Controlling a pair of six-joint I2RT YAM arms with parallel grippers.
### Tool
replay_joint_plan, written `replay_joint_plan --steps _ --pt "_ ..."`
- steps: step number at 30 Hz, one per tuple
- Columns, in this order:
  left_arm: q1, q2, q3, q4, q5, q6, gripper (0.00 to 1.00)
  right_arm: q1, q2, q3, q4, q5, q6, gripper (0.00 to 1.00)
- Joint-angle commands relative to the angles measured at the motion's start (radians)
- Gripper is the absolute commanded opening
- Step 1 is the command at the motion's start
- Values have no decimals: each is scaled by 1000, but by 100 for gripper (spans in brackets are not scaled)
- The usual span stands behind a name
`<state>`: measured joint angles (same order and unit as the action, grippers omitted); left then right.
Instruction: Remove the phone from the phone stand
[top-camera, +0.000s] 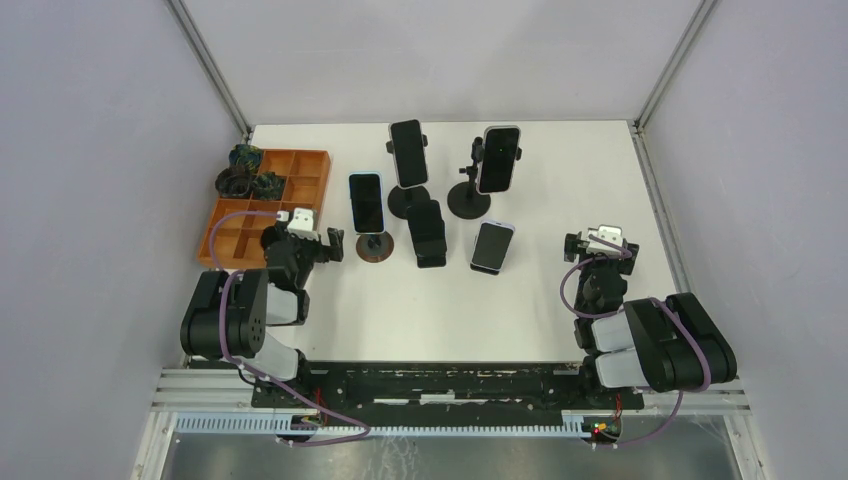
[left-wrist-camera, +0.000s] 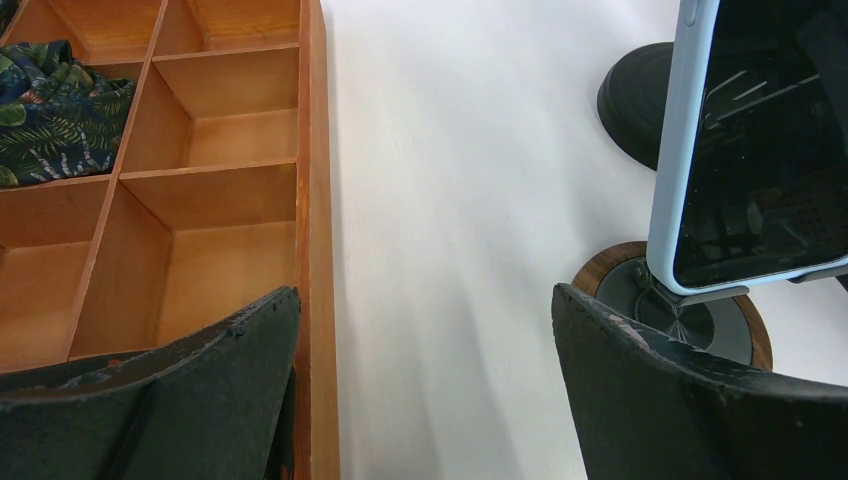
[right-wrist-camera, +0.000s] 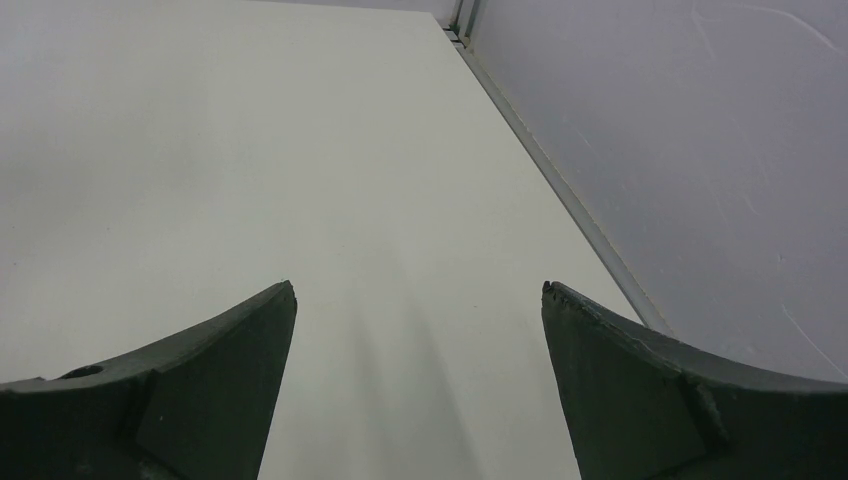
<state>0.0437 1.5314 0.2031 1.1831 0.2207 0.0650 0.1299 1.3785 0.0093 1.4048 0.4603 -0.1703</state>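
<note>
Phone (left-wrist-camera: 760, 150): pale blue rim and a dark screen; it sits upright in its stand, left of the middle of the tabletop (left-wrist-camera: 460, 200).
Stand (left-wrist-camera: 680, 315): round base with a wooden edge, and a clamp holding the phone's lower end.
Left gripper (left-wrist-camera: 425, 300): spread wide with nothing held. It is low over the bare strip between tray and stand. One finger overlaps the tray's edge in the wrist view and the other is just beside the stand's base. Whether either finger touches anything cannot be told.
Right gripper (right-wrist-camera: 419, 288): also wide open and empty, over bare tabletop near the right wall, well apart from every phone.
Tray (left-wrist-camera: 315, 200): orange wood, split into compartments, at the left side of the tabletop.
Cloth (left-wrist-camera: 55, 110): dark leaf print, bunched in a far compartment of the tray.
Other phones (top-camera: 408, 153): three more stand beyond and to the right of the phone, and all of them are on black stands.
</note>
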Motion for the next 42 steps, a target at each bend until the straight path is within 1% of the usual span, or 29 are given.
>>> replay_joint_plan --steps 1,4,6,12,13,14,15,16,17,19,21,22,23,24,26,29,31,33,34,36,38,39,40,41,42 --pt "-1 7 15 47 17 -32 100 -1 -14 -112 33 -8 11 98" --pt "2 3 13 51 21 -36 100 0 -13 -112 33 -10 11 98" --pt "13 -16 33 -6 18 -47 100 0 -13 -112 33 -8 11 98" --pt "21 -34 31 -7 11 -52 100 0 -13 -109 26 -14 12 98" --pt "22 -46 45 -36 0 -58 100 0 -13 -110 27 -13 11 98" --pt "27 -71 76 -111 -2 -62 100 -1 -14 -112 36 11 13 98" --pt "29 -106 128 -226 -8 -61 100 0 -25 -112 20 26 28 98" --pt "29 -138 184 -394 -10 -54 100 0 -33 -110 2 22 31 98" --pt "29 -167 238 -494 -7 -35 100 0 -37 -106 5 14 20 98" --pt "28 -200 317 -633 -9 6 100 1 -59 -120 3 -10 15 98" --pt "31 -221 377 -747 -11 51 100 4 -78 -132 20 1 11 98" --pt "34 -227 406 -808 -4 68 100 10 -101 -121 -12 59 21 98" --pt "42 -232 439 -868 14 80 100 12 -137 -97 -104 90 40 98" --pt "55 -233 479 -929 39 85 100 13 -173 -71 -194 105 44 98" --pt "76 -232 543 -1041 91 90 100 14 -226 -48 -266 109 43 98" --pt "98 -229 632 -1190 148 119 100 15 -337 -17 -416 126 112 98" --pt "115 -231 683 -1291 183 140 100 16 -401 55 -575 132 154 98" --pt "129 -236 727 -1348 219 168 100 16 -447 136 -762 136 206 98" --pt "133 -236 748 -1391 238 181 100 16 -467 178 -852 130 232 98" --pt "137 -233 787 -1454 280 205 100 16 -506 232 -978 87 271 98" --pt "136 -222 823 -1513 334 224 100 17 -549 262 -1046 -5 318 98" --pt "136 -215 837 -1541 366 234 100 17 -574 273 -1072 -51 356 98" --pt "137 -203 847 -1566 415 241 100 16 -597 280 -1106 -59 445 98" --pt "137 -193 853 -1587 456 250 100 17 -619 287 -1145 -53 585 98" --pt "137 -188 856 -1606 481 257 100 17 -646 303 -1212 -75 661 98"
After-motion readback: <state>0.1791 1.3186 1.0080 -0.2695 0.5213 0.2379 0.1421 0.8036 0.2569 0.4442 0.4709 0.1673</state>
